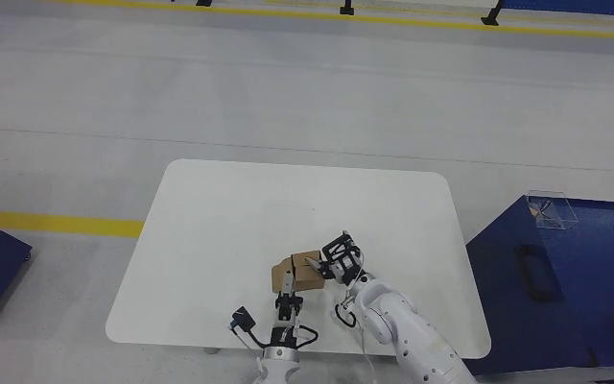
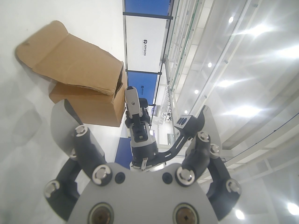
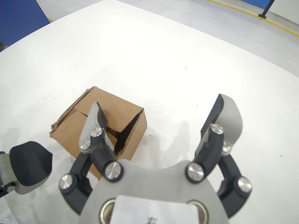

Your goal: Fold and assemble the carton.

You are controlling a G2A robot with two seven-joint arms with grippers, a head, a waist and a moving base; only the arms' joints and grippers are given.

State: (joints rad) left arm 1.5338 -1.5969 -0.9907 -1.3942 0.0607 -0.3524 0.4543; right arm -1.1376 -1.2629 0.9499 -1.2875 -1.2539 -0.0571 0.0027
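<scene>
The right hand (image 3: 158,108) stood spread wide with nothing in it, one finger hanging over the top face of the carton (image 3: 123,115) and the other out over bare worktop (image 1: 288,202). The left hand (image 2: 133,116) was open as well and held nothing, low at the near edge, with the carton just beyond one of its fingers (whether that finger touched the cardboard, I could not tell).

The carton sat on the worktop between the two hands, close to the robot's side. It was box-shaped but not closed up. The top flaps met unevenly, a dark slit gaped along one corner, and a rounded tongue flap splayed out on the left hand's side.

To my eye the step in hand was pressing those flaps home. That would want the left hand to brace the side wall so the box could not skate, while the right finger pushed down flat beside the slit, not into it. A push at the free corner would likely tip the box or crease it.

Through the slit I saw only shadow, so what was inside, if anything, I could not say.
</scene>
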